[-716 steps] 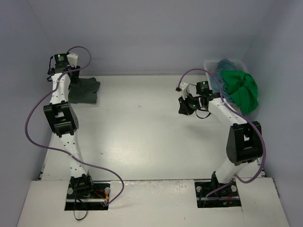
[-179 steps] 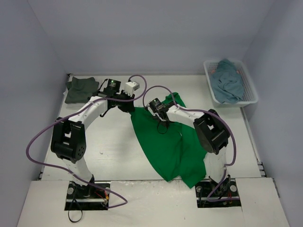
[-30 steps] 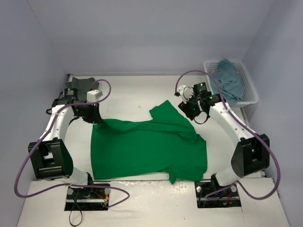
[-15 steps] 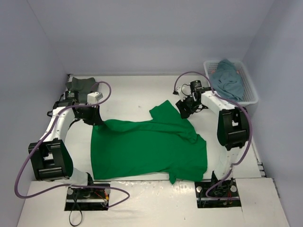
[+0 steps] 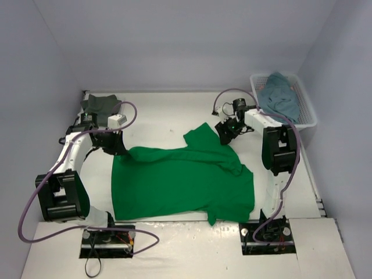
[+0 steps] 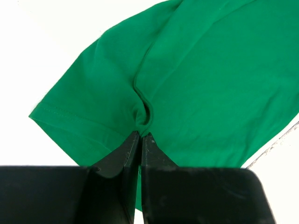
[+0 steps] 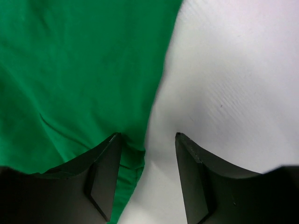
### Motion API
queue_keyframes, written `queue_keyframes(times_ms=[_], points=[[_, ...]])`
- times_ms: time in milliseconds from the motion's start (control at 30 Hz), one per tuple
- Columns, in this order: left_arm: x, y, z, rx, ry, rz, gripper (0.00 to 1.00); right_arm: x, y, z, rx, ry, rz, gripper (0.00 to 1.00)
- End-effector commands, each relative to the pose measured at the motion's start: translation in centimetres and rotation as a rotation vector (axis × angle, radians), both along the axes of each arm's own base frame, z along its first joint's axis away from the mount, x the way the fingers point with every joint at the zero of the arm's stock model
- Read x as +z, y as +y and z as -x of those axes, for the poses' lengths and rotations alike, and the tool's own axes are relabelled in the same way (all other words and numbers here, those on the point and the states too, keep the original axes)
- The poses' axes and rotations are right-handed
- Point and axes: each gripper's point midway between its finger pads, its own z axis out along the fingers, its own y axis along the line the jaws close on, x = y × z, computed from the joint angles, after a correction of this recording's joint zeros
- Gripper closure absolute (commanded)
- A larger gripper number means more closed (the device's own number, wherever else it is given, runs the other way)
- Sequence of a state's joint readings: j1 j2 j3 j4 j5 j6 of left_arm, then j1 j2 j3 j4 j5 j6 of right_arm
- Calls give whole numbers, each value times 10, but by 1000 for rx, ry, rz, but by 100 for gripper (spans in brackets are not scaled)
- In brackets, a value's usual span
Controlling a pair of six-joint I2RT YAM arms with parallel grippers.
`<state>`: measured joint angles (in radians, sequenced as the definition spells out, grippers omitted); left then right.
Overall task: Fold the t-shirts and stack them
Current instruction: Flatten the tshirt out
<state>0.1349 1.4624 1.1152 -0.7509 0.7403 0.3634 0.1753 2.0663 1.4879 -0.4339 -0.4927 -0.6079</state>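
A bright green t-shirt [image 5: 183, 177] lies spread across the middle of the table. My left gripper [image 5: 119, 146] is shut on a pinch of its cloth [image 6: 142, 116] at the far left corner of the shirt's hem. My right gripper [image 5: 225, 135] stands open over the shirt's far right edge [image 7: 140, 154]; its left finger is over the green cloth and its right finger over bare table. A dark grey-green t-shirt [image 5: 100, 105] lies folded at the far left corner. A teal-blue t-shirt [image 5: 280, 100] lies bunched in the basket.
The white mesh basket [image 5: 308, 119] stands at the far right against the wall. Purple cables loop from both arms. The enclosure's walls close in the table at the left, back and right.
Over the last second the right arm swung its elbow back toward the basket and the gripper came down to the shirt's right edge. The left gripper kept its hold and barely moved.
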Motion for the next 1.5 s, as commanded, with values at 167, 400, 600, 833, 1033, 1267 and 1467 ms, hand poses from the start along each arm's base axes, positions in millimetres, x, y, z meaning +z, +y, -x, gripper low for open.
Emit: queue_keyframes(times_ms=[167,400,600,833,1033,1267,1467], points=[[14,-1,-7,-5,-73,7,100,2,10,-13,29,-9,-49,53],[14,-2,-9,-1,-71,14,100,-12,12,-8,35,28,-53,56],[16,-2,-9,-4,-73,12,100,-12,15,-1,46,41,-67,61],[17,-3,-6,-4,-77,17,100,-14,23,13,70,55,-59,60],[16,-4,0,-1,-78,23,100,-18,30,26,83,81,-51,59],[22,-6,3,-4,-92,30,100,-20,42,35,103,97,-50,60],[23,-7,6,-5,-95,31,100,-25,47,34,113,102,-37,82]])
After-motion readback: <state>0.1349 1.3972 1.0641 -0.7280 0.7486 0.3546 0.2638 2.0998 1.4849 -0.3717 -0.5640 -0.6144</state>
